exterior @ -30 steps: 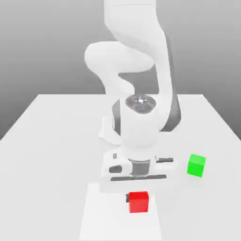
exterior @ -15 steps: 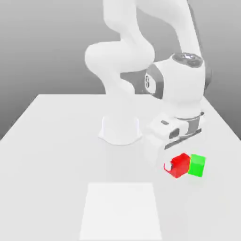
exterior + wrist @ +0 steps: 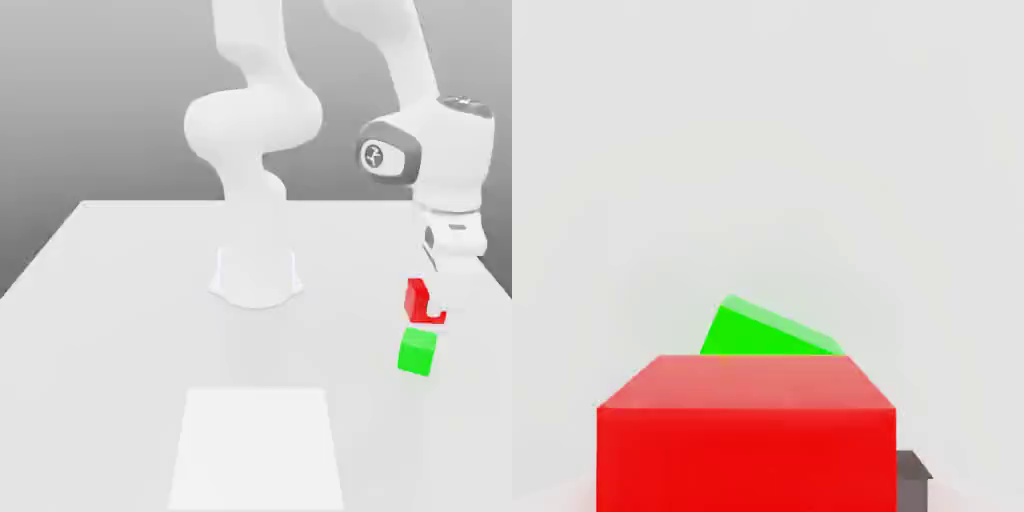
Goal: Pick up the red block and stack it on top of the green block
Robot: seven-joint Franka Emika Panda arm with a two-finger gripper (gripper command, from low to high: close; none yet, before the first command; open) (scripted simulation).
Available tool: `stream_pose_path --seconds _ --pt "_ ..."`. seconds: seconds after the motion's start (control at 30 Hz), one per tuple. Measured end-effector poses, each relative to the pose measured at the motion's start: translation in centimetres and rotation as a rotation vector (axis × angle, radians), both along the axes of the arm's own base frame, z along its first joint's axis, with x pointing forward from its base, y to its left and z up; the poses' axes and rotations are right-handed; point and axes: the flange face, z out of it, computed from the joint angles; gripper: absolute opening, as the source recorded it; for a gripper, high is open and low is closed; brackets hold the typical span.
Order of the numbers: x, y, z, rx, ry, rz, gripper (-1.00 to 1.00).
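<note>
The red block [image 3: 417, 299] hangs in the air with my gripper [image 3: 428, 300] shut on it, one white finger crossing its face. Just under it, with a small gap between them, the green block [image 3: 417, 352] rests on the white table [image 3: 120, 300] at the exterior view's right. In the hand view the red block [image 3: 747, 440] sits close in front, and part of the green block [image 3: 762, 335] shows beyond its far edge. A dark finger pad [image 3: 912, 478] peeks out beside the red block.
The arm's white base [image 3: 255, 275] stands at the middle of the table. A paler square patch [image 3: 255, 450] lies on the tabletop near the front edge. The green block lies not far from the table's right edge.
The arm has carried the red block from the front middle of the table to the right, past the green block's side, and raised it to just above the green block.
</note>
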Motion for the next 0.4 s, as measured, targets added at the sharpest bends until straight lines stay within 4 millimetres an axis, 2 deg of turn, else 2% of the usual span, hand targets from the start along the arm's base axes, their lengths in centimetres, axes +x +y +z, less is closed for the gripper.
stream_pose_path --seconds 0.03,0.07,0.27,0.4 --pt "-0.2 0.0 -0.9 0.001 0.001 0.004 -1.0" --pt "-0.2 0.0 -1.6 0.002 0.002 0.005 1.0" --pt "-0.3 0.0 -1.9 0.003 0.003 0.004 1.0" --pt "-0.1 0.2 0.4 0.001 -0.001 0.007 1.0"
